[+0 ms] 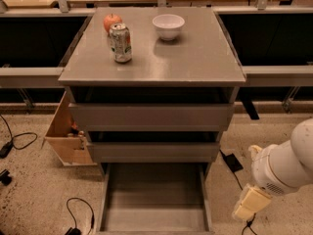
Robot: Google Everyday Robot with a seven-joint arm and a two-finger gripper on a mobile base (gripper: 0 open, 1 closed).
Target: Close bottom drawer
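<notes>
The bottom drawer (154, 199) of the grey cabinet (195, 58) is pulled far out toward me, and its inside shows nothing in it. Its front edge lies at the bottom of the view. The two grey drawers above it, the middle drawer (152, 152) and the top drawer (151, 116), stand only slightly out. My white arm (286, 163) is at the lower right, beside the open drawer's right side. The gripper (249, 204) hangs low at its end, a tan piece near the floor, apart from the drawer.
A soda can (120, 43), a red apple (112, 21) and a white bowl (168, 26) stand on the cabinet top. A tan wooden box (66, 131) sits on the floor at the cabinet's left. Cables (19, 141) lie on the speckled floor at left and right.
</notes>
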